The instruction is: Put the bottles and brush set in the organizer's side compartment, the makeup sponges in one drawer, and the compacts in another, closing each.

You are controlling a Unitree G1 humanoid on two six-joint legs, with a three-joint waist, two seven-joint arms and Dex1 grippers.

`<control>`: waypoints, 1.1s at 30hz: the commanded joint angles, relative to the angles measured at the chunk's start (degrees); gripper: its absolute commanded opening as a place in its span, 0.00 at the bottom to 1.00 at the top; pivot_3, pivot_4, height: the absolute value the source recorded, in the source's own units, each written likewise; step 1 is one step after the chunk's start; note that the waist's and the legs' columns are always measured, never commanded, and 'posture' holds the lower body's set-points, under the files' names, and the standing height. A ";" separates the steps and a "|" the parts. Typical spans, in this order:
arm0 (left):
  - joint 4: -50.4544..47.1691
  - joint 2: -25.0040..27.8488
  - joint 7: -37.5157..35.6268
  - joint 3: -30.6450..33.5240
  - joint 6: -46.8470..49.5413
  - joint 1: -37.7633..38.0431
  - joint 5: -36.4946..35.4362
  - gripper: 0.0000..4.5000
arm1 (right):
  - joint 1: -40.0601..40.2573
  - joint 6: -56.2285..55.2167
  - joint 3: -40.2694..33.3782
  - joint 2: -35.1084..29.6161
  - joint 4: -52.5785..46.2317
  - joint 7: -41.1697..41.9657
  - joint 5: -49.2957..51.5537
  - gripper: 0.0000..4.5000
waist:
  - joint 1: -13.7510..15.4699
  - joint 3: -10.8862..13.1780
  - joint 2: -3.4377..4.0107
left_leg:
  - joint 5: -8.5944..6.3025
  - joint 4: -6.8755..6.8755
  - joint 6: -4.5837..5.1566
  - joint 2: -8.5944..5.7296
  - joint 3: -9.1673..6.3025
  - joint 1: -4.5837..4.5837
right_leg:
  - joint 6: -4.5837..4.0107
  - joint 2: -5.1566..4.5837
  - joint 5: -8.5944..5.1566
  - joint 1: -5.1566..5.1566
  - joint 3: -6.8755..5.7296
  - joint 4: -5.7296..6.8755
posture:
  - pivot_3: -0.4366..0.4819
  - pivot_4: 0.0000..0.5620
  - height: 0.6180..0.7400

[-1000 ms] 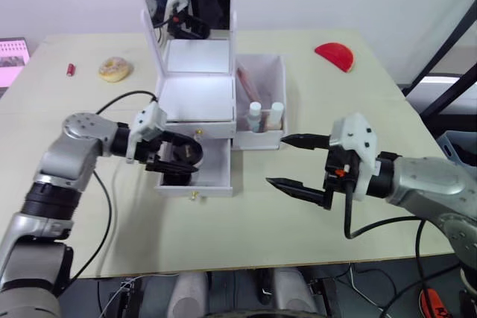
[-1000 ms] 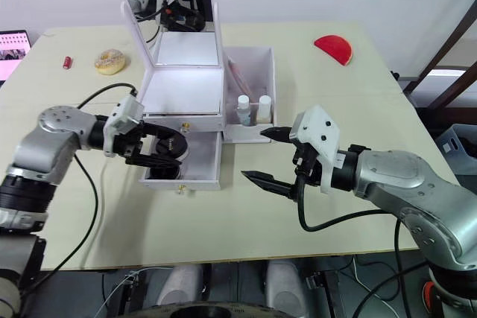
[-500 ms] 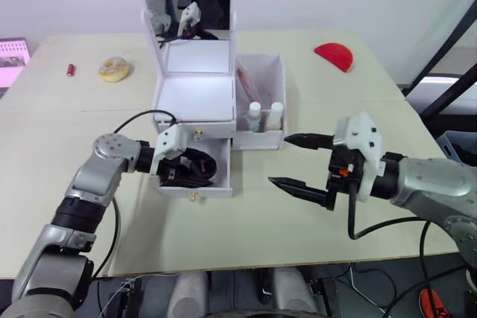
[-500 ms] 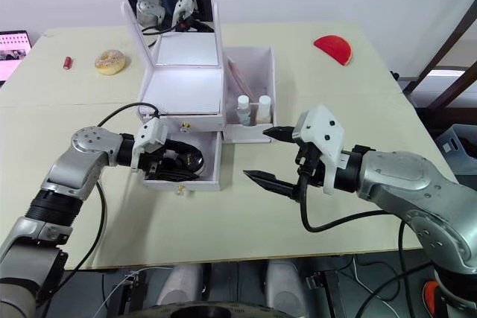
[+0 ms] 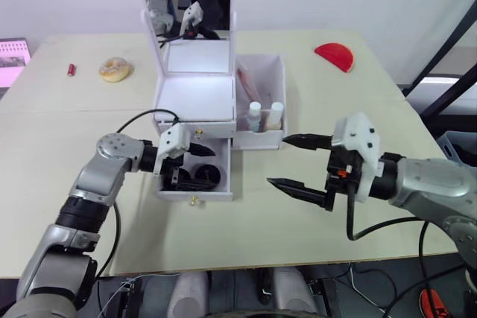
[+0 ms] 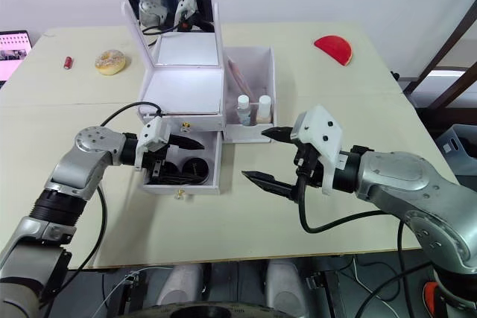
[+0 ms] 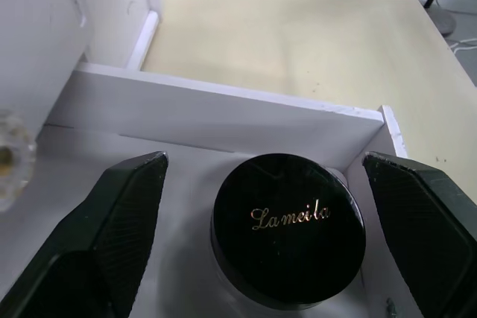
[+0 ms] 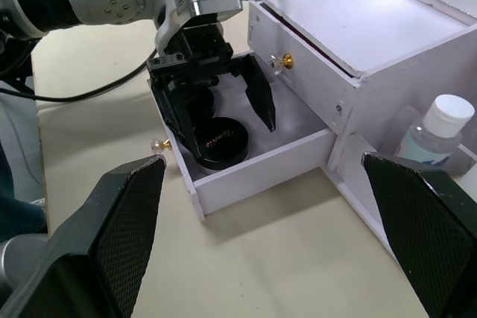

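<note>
The white organizer (image 5: 195, 98) stands mid-table with its mirror lid up. Its side compartment (image 5: 279, 80) holds two bottles (image 5: 255, 114) and the pinkish brush set (image 5: 247, 80). The lower drawer (image 5: 223, 173) is pulled out, and two black compacts (image 5: 205, 178) lie in it. My left gripper (image 5: 186, 163) hangs open over the drawer, its fingers apart on either side of one compact (image 7: 289, 229) without touching it. My right gripper (image 5: 280, 161) is open and empty above the table, right of the drawer. The makeup sponges are out of view.
The upper drawer (image 5: 198, 132) is shut. A doughnut-shaped object (image 5: 114, 69) and a small red item (image 5: 71, 70) lie at the far left. A red half-disc (image 5: 334, 55) sits at the far right. Bare tabletop (image 5: 246, 229) lies in front of the drawer.
My left gripper carried a compact rightward into the drawer, set it down and opened. The right arm has barely moved.
</note>
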 commanded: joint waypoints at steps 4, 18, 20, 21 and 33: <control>-5.56 1.01 0.65 4.33 6.81 -2.03 -6.06 0.99 | -1.02 -0.91 -0.27 -0.29 -1.11 0.06 0.17 1.00 | -0.02 0.00 0.00 | 0.00 0.00 0.00 0.00 0.00 0.00 | 0.00 0.00 0.00 0.00 0.00 0.01 | 0.48 0.27 1.00; -27.75 18.25 3.96 26.00 28.27 13.81 -24.13 0.21 | 4.17 -4.38 -6.50 -5.37 4.69 8.37 -3.89 1.00 | -0.03 0.02 0.03 | 0.00 -0.05 0.00 0.00 -0.04 0.06 | 0.23 0.01 -0.15 0.00 0.00 0.01 | 0.48 0.27 1.00; -30.03 19.70 4.27 29.18 29.10 17.76 -25.25 0.01 | 4.89 -5.47 -6.91 -5.87 6.15 9.98 -4.88 1.00 | -0.02 0.02 0.03 | 0.00 -0.01 -0.01 0.00 -0.04 0.06 | 0.23 0.00 -0.15 0.01 0.00 -0.02 | 0.48 0.27 1.00; -31.30 20.12 4.62 30.80 29.41 20.13 -25.68 0.01 | 5.12 -6.10 -7.00 -5.99 6.99 10.82 -5.47 1.00 | -0.07 0.03 0.04 | 0.00 0.00 -0.01 0.00 -0.03 0.06 | 0.24 -0.01 -0.16 0.03 0.00 -0.02 | 0.48 0.27 1.00; -43.14 19.12 8.49 34.64 23.47 43.67 -20.65 0.01 | 7.54 -10.56 -10.24 -6.53 13.39 18.41 -8.99 1.00 | -0.07 0.06 0.13 | -0.01 -0.02 -0.02 0.00 0.02 0.07 | 0.22 -0.03 -0.15 0.00 0.01 -0.07 | 0.48 0.27 1.00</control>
